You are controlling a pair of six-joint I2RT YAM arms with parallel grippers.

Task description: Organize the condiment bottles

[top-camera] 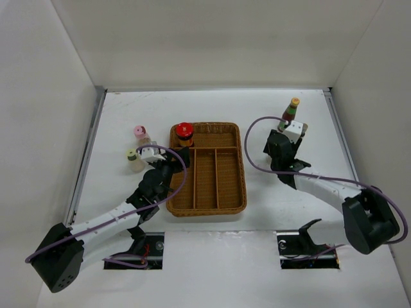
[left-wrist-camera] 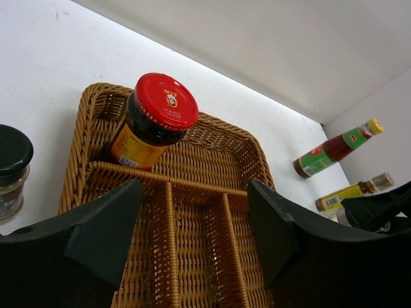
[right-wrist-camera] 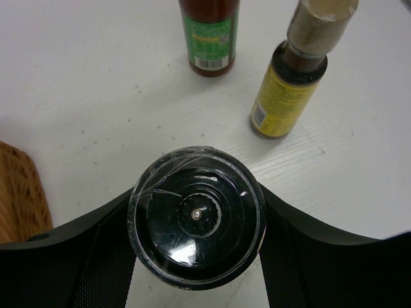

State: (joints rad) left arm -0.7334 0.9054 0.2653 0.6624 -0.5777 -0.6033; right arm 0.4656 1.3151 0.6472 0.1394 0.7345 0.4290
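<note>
A red-lidded dark jar [top-camera: 185,131] stands in the far-left corner of the wicker tray [top-camera: 237,192]; it also shows in the left wrist view [left-wrist-camera: 157,115]. My left gripper [left-wrist-camera: 192,224] is open and empty over the tray's long compartments, near its left side [top-camera: 172,168]. My right gripper [right-wrist-camera: 196,256] is shut on a dark jar with a clear cap [right-wrist-camera: 196,217], right of the tray [top-camera: 287,133]. Just beyond it stand a tall yellow-capped bottle [top-camera: 292,110] with a green label [right-wrist-camera: 209,35] and a small yellow-labelled bottle [right-wrist-camera: 292,83]. A pink-lidded jar [top-camera: 140,133] and a pale-green-lidded jar [top-camera: 132,156] stand left of the tray.
A black-lidded jar [left-wrist-camera: 11,167] stands just left of the tray in the left wrist view. The tray's edge [right-wrist-camera: 19,192] lies left of my right gripper. White walls enclose the table on three sides.
</note>
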